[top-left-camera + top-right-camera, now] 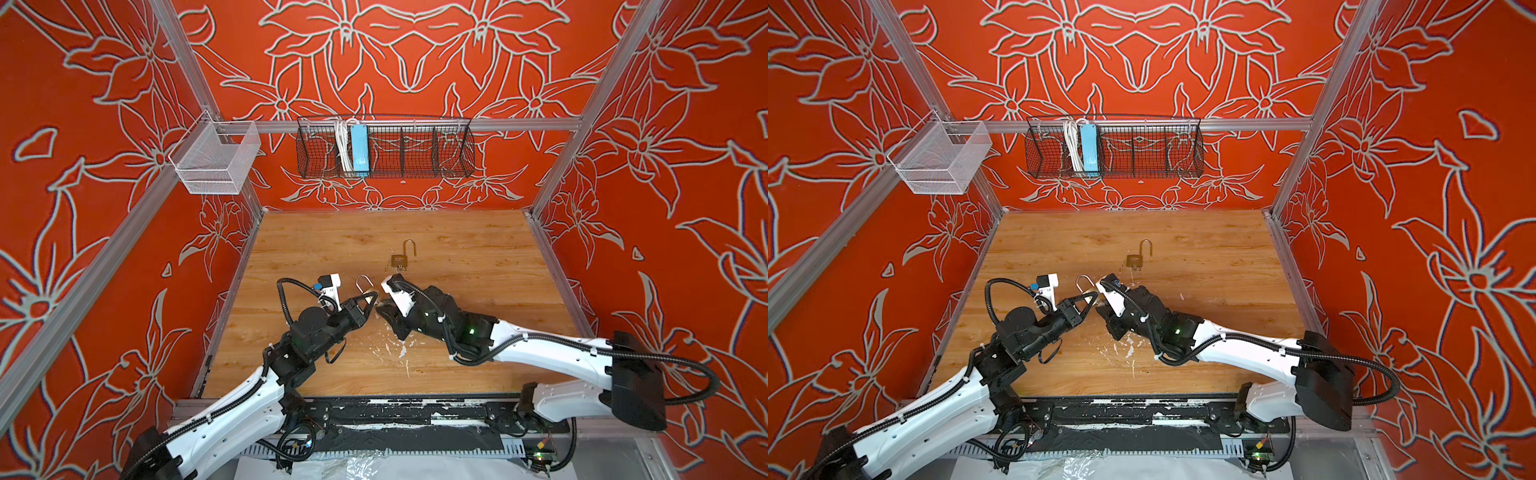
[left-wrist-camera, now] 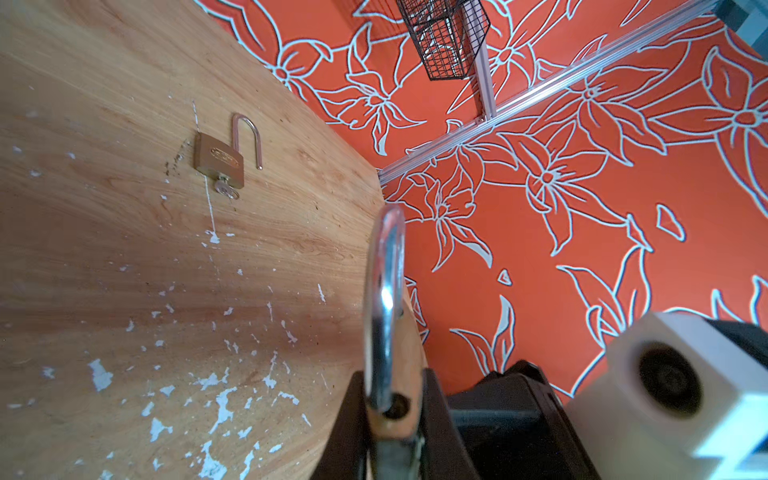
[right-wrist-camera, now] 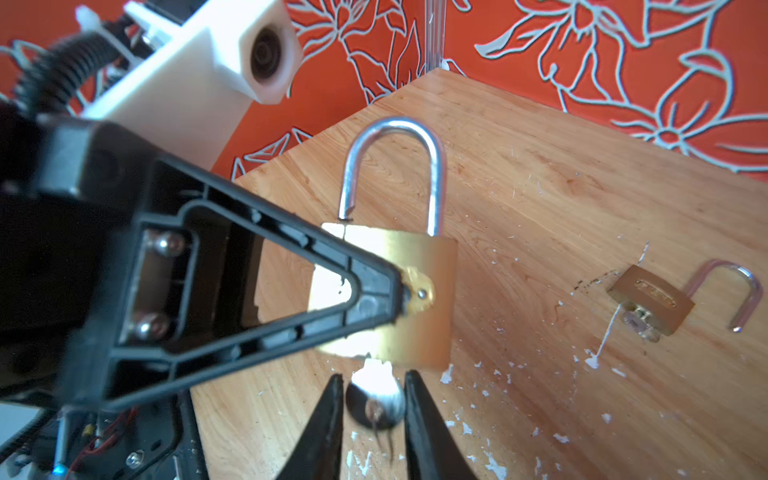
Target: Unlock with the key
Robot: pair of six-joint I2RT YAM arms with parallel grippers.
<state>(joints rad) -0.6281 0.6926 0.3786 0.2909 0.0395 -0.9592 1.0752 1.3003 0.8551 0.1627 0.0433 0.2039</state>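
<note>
My left gripper (image 1: pixel 375 296) is shut on a brass padlock (image 3: pixel 419 299) and holds it above the wooden table (image 1: pixel 478 257). The silver shackle (image 2: pixel 384 291) points up. One shackle leg has sprung out of the body, and its empty hole shows in the left wrist view. A silver key (image 3: pixel 376 405) sticks out of the padlock's underside. My right gripper (image 3: pixel 372 379) stands open on either side of the key's round head, which looks blurred. In both top views the two grippers meet tip to tip near the table's middle.
A second brass padlock (image 1: pixel 401 259) lies further back on the table, with its shackle swung open and a key in it. White paint flecks (image 1: pixel 390 345) mark the wood. A black wire basket (image 1: pixel 384 149) and a white mesh basket (image 1: pixel 216 160) hang on the frame.
</note>
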